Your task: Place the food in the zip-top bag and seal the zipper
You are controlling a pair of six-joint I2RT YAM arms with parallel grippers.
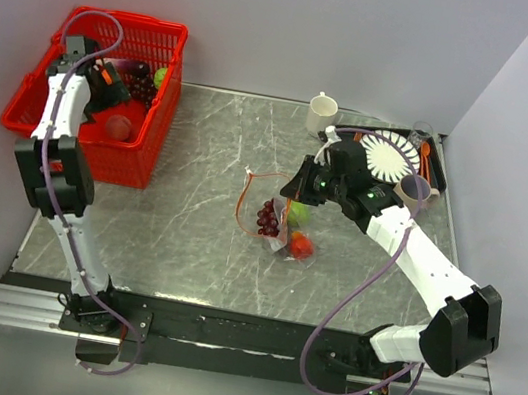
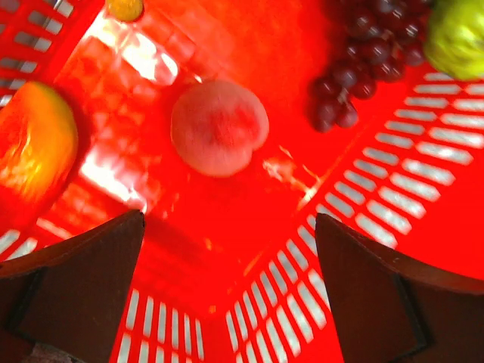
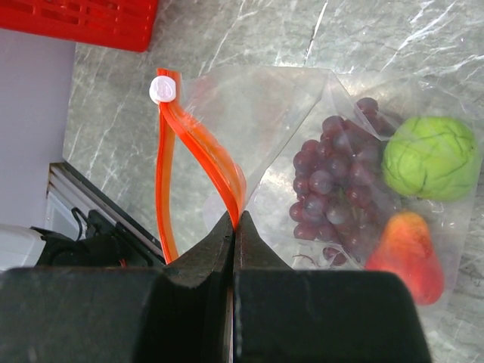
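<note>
The clear zip-top bag (image 1: 271, 217) (image 3: 287, 121) lies mid-table, its mouth open. Inside it are purple grapes (image 3: 333, 181), a green fruit (image 3: 431, 157) and a red-orange fruit (image 3: 408, 253). The orange zipper (image 3: 168, 174) curves in a loop, with a white slider (image 3: 162, 88) at its far end. My right gripper (image 3: 234, 221) (image 1: 297, 191) is shut on the zipper's near strip. My left gripper (image 2: 229, 227) (image 1: 109, 91) hangs open inside the red basket (image 1: 138, 161), just short of a pink peach (image 2: 219, 127). Nothing is between its fingers.
The basket also holds dark grapes (image 2: 363, 60), a green fruit (image 2: 457, 38) and an orange-red fruit (image 2: 34, 144). At the back right stand a white mug (image 1: 321, 114), a white plate (image 1: 390, 156) on a dark tray, a whitish cup (image 1: 413, 190) and a glass (image 1: 419, 134).
</note>
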